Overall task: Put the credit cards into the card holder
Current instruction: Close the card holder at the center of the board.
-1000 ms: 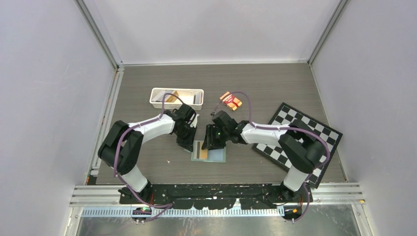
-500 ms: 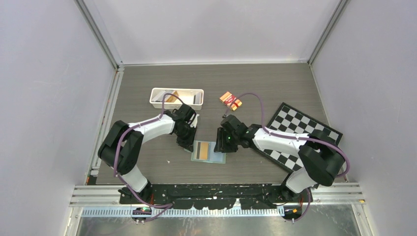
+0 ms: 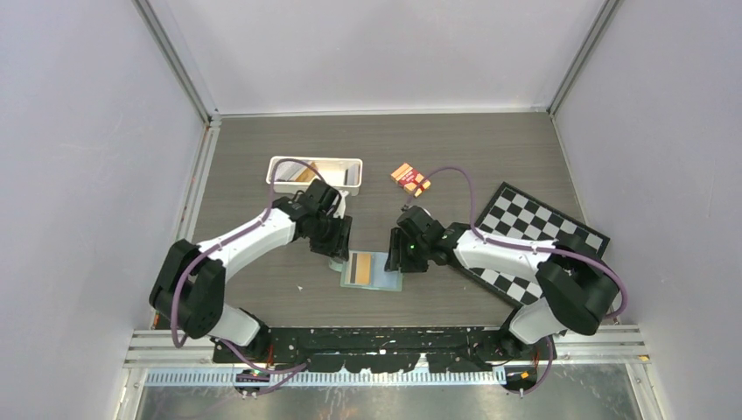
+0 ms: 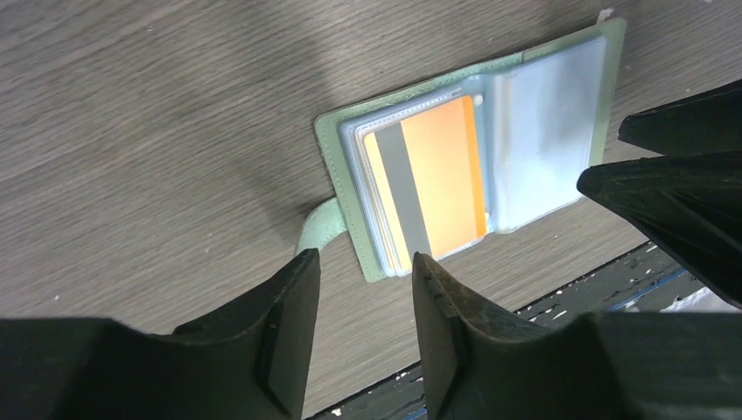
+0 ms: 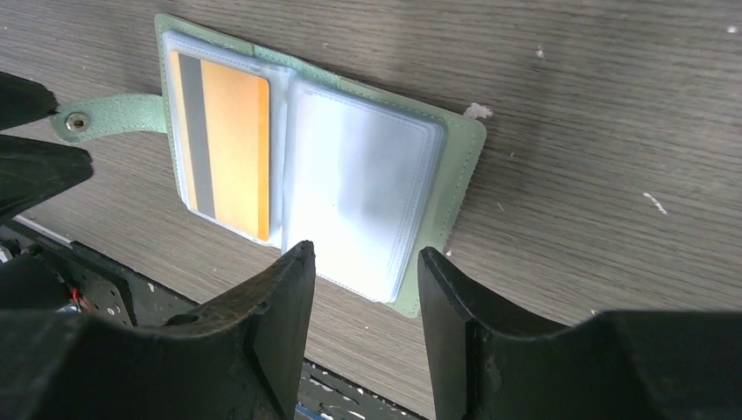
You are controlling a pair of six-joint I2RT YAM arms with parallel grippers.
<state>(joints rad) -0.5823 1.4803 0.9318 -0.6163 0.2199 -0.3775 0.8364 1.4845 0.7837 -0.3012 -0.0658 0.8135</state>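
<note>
Left gripper hangs empty, jaws apart, at 10 o'clock of the sage-green folding card holder. The right gripper, equally parted and empty, has backed off the clear pockets to 3 o'clock. That uncovers the holder lying open on the grey wood-grain table, with one orange-gold card with a grey stripe seated in its left sleeve. One insertion looks done; further cards wait in the long white tray at 11 o'clock.

The wood table carries an open holder near the front edge. A tray and a packet lie farther back, and a chessboard lies at the right edge.
</note>
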